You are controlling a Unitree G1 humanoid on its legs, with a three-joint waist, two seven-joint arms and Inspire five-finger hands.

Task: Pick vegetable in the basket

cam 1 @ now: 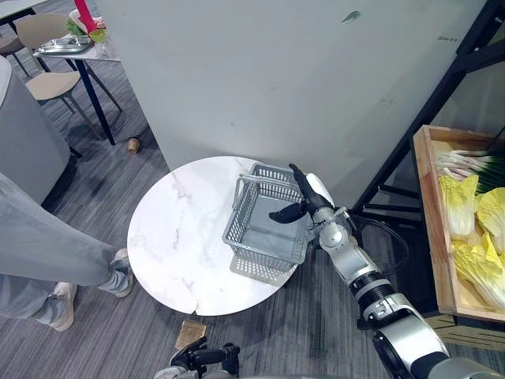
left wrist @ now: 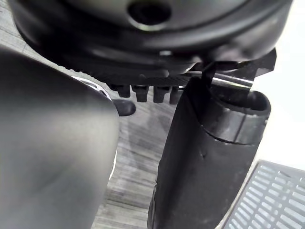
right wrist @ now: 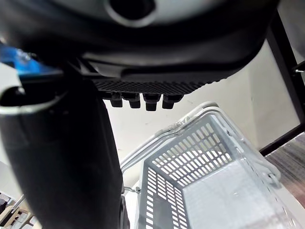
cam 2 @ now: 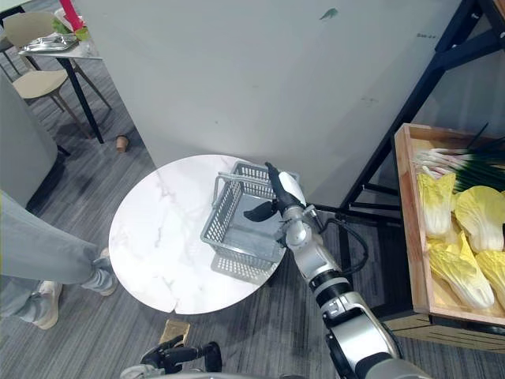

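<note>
Nearest, left hand (cam 1: 202, 355) idles low, open and empty. Right hand (cam 1: 306, 200), fingers straight, holding nothing, hovers over the empty grey basket (cam 1: 241, 223) on the marble table (cam 1: 173, 229). Napa cabbages (cam 1: 460, 201) wait in the wooden crate (cam 1: 426, 185), right; reach across and grip one firmly.

Grey slotted basket (cam 1: 239, 215), white table (cam 1: 177, 237) veined in grey, pale yellow-green cabbages (cam 1: 459, 204), light wooden crate (cam 1: 429, 207)
</note>
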